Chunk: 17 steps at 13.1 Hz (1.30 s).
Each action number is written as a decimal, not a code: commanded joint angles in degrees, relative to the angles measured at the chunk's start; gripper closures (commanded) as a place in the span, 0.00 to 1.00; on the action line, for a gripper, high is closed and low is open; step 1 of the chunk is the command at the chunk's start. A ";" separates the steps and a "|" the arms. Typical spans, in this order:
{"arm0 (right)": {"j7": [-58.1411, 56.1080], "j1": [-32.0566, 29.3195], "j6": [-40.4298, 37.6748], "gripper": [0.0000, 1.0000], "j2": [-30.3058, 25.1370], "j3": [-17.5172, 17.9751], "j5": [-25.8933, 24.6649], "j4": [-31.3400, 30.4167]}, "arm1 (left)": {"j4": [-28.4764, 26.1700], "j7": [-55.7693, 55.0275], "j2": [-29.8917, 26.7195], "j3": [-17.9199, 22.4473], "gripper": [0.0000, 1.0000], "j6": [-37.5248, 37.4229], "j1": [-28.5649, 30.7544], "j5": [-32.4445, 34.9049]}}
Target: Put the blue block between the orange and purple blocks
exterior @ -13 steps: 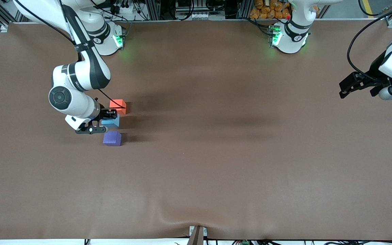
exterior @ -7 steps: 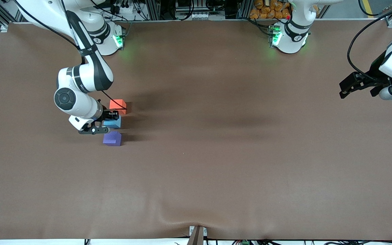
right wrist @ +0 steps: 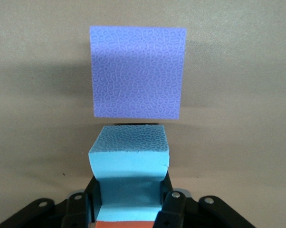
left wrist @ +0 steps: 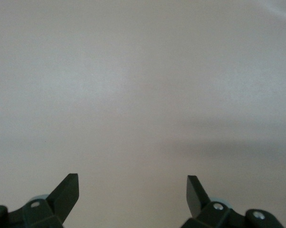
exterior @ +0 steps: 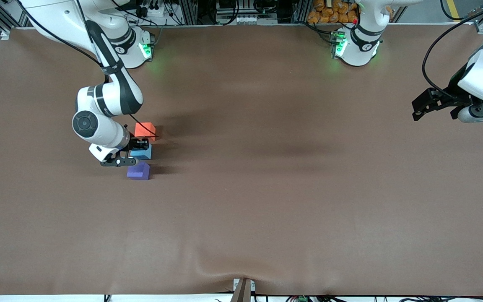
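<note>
We read placing step: right end effector (exterior: 137, 152) clamps small matte sky-blue cube (exterior: 142, 152) between orange-red cube (exterior: 145, 129) and violet-purple cube (exterior: 138, 170). Next, we judge: lower to brown desk (exterior: 266, 188), release. Left end effector (exterior: 421, 107) waits, spread wide, empty.

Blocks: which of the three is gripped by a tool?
The blue block, squeezed in the right tool, sits between the orange block and purple block, which lie free.
</note>
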 commanded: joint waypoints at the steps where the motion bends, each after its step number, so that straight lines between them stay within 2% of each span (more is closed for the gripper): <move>1: 0.13 -0.58 2.71 1.00 0.39 0.85 0.80 -1.45 | -0.81 -0.19 -0.66 -0.07 0.00 0.57 0.09 -0.78; 2: 0.13 -0.67 3.32 1.00 0.40 0.85 0.89 -1.72 | -0.81 -0.10 -0.66 -0.07 0.00 0.57 0.09 -0.78; 3: 0.21 -0.67 3.33 0.96 0.48 0.85 1.06 -1.72 | -0.81 -0.19 -0.66 -0.07 0.00 0.57 0.09 -0.78; 4: 0.21 -0.58 3.16 0.65 0.48 0.85 1.24 -1.72 | -0.99 -0.19 -0.75 -0.07 0.00 0.49 0.09 -0.78; 5: 0.30 -0.67 3.07 0.01 0.66 0.85 1.41 -1.63 | -1.16 -0.19 -1.01 -0.16 0.00 0.31 0.00 -0.78; 7: 2.49 -0.41 0.36 0.00 0.49 0.85 3.08 -0.58 | -1.78 -0.36 -1.28 -2.43 0.00 -0.30 0.26 -0.87; 9: 3.90 -0.49 -9.09 0.00 -0.30 0.85 3.17 4.49 | -1.61 -0.28 -1.37 -2.97 0.00 -0.48 0.44 -0.87; 11: 3.91 -0.49 -19.04 0.00 -0.66 0.85 3.17 11.34 | -1.52 0.42 -1.45 -2.88 0.00 -0.48 0.61 -0.87; 14: 3.30 -1.10 -36.61 0.00 -0.31 0.76 3.08 27.14 | -1.52 0.69 -1.54 -2.44 0.00 -0.48 1.05 -0.87; 17: 2.68 -3.73 -42.97 0.00 -0.22 0.76 2.38 39.29 | -1.26 0.69 -1.46 -2.44 0.00 -0.48 1.05 -0.87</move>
